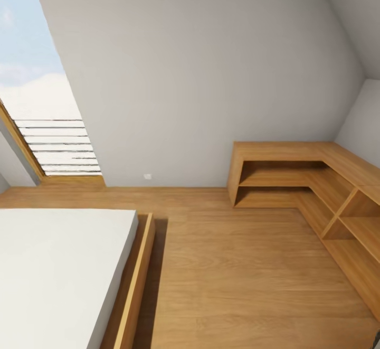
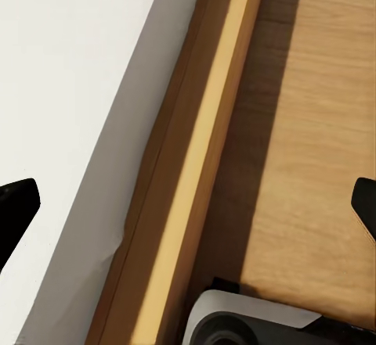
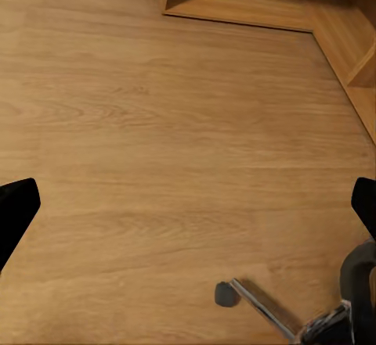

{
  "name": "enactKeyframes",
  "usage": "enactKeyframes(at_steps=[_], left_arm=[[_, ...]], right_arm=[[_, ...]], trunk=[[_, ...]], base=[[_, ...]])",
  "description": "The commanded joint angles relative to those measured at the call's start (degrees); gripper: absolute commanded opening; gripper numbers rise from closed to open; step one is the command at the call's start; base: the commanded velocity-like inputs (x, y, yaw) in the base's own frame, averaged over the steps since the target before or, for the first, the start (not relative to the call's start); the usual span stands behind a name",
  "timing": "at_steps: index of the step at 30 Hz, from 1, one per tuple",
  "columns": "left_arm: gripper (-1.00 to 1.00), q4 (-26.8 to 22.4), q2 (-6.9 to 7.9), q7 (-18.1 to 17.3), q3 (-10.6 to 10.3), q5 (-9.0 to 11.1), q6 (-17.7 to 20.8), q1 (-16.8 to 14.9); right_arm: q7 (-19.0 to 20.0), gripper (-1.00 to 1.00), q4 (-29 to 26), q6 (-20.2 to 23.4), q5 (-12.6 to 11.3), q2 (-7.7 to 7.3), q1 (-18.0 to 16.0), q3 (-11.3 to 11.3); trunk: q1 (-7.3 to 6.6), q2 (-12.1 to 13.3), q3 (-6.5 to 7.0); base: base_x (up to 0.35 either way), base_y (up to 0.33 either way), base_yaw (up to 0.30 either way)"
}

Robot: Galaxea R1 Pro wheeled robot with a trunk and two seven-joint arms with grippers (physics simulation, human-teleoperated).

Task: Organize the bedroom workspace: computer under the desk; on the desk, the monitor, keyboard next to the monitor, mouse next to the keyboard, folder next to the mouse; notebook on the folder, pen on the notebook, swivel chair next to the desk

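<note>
Room: bedroom with pale grey sloping walls and a wood plank floor [image 1: 237, 264]; no writing or brand can be read anywhere.
Window: one, upper left of the head view [image 1: 37, 90], sky beyond, slatted lower part.
Bed: one, lower left of the head view [image 1: 58, 270], white top inside a wooden frame [image 1: 138, 280]; its long edge runs beside open floor.
Shelving: one L-shaped light wooden unit [image 1: 311, 180] at the right of the head view, open compartments, following two walls into the corner.
Wall plate: one small white square [image 1: 147, 177] low on the far wall.
Open room: broad bare floor between bed frame and shelving (widest in the middle of the head view).
Left gripper: [image 2: 188, 204] fingertips wide apart at both side edges of the left wrist view, nothing between them, over the bed edge.
Right gripper: [image 3: 188, 204] fingertips likewise spread, holding nothing, over bare floor.
Swivel chair: [image 3: 345, 306] lower right corner of the right wrist view, one metal base leg with one caster visible.
</note>
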Motion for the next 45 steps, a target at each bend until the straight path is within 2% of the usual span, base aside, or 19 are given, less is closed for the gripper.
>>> enactKeyframes(at_steps=[1, 45], left_arm=[[1.0, -0.1, 0.04, 0.3, -0.4, 0.5, -0.1, 0.0], [1.0, -0.1, 0.04, 0.2, -0.4, 0.5, -0.1, 0.0]], right_arm=[[-0.3, 1.0, 0.0, -0.1, -0.2, 0.0, 0.0, 0.5], [-0.3, 1.0, 0.0, -0.1, -0.2, 0.0, 0.0, 0.5]], trunk=[[0.07, -0.1, -0.1], [0.07, -0.1, -0.1]], base=[[0.32, 0.0, 0.0], [0.32, -0.011, 0.0]])
